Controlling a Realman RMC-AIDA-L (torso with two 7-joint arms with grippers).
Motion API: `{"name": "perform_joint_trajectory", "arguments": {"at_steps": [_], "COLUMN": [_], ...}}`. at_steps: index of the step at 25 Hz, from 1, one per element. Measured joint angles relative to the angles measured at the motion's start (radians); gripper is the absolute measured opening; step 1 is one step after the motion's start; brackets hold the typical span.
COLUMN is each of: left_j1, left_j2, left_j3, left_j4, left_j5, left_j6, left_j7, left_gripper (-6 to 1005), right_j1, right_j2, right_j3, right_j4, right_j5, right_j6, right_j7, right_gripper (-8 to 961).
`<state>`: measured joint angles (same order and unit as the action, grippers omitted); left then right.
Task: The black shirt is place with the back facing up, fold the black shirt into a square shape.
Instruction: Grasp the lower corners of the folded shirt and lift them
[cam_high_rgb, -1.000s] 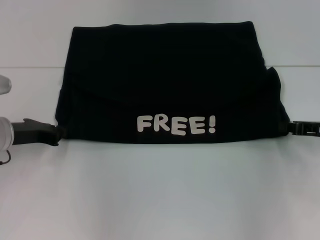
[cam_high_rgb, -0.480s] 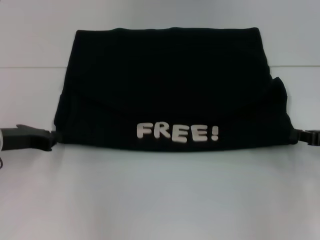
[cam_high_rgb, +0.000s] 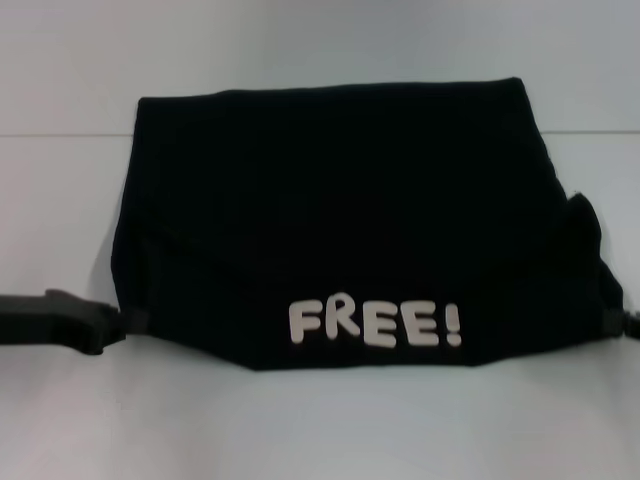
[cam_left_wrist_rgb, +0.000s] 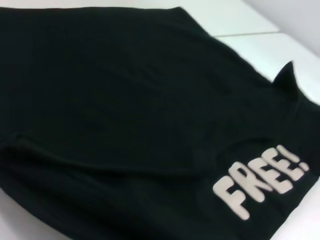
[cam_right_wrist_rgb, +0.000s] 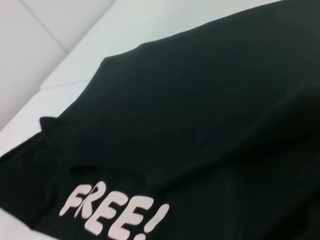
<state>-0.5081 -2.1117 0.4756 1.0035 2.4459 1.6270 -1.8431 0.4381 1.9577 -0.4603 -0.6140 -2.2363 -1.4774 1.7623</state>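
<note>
The black shirt (cam_high_rgb: 330, 200) lies folded across the white table, a wide dark band with the white "FREE!" print (cam_high_rgb: 375, 322) facing up along its near edge. My left gripper (cam_high_rgb: 125, 322) is shut on the shirt's near left corner, and its black body reaches in from the left edge. At the right edge, only the tip of my right gripper (cam_high_rgb: 630, 322) shows, pinching the near right corner. A fabric fold bulges at the right side (cam_high_rgb: 585, 215). Both wrist views show only the black shirt (cam_left_wrist_rgb: 125, 100) (cam_right_wrist_rgb: 210, 100) and its lettering, with no fingers.
The white table (cam_high_rgb: 320, 430) runs bare in front of the shirt. A seam line (cam_high_rgb: 60, 134) crosses the surface behind it, with a pale panel beyond. No other objects show.
Both grippers have drawn the shirt's near edge toward me. The lettering and the far edge now sit lower in the head view, and the arms have slid farther out of frame.
</note>
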Motion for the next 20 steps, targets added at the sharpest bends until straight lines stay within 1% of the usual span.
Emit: {"name": "perform_joint_trajectory", "arguments": {"at_steps": [5, 8, 12, 16, 20], "left_j1": [0.013, 0.021, 0.037, 0.056, 0.073], "left_j2": [0.013, 0.021, 0.024, 0.020, 0.014], "left_j3": [-0.072, -0.109, -0.137, -0.145, -0.148], "left_j4": [0.001, -0.004, -0.007, -0.010, -0.016], "left_j5": [0.004, 0.008, 0.014, 0.015, 0.016], "left_j6": [0.160, 0.264, 0.352, 0.399, 0.410], "left_j7": [0.034, 0.061, 0.066, 0.067, 0.067], "left_gripper": [3, 2, 2, 2, 2], "right_j1": [-0.047, -0.080, -0.117, -0.149, -0.175], "right_j2": [-0.003, -0.010, -0.025, -0.028, -0.031], "right_j3": [0.013, 0.033, 0.076, 0.085, 0.092], "right_j4": [-0.006, -0.007, -0.014, -0.033, -0.035], "right_j5": [0.001, -0.002, -0.003, -0.006, -0.015], "right_j6": [-0.076, -0.148, -0.240, -0.287, -0.322], "right_j7": [-0.049, -0.098, -0.146, -0.165, -0.176], "right_gripper": [22, 22, 22, 22, 21]}}
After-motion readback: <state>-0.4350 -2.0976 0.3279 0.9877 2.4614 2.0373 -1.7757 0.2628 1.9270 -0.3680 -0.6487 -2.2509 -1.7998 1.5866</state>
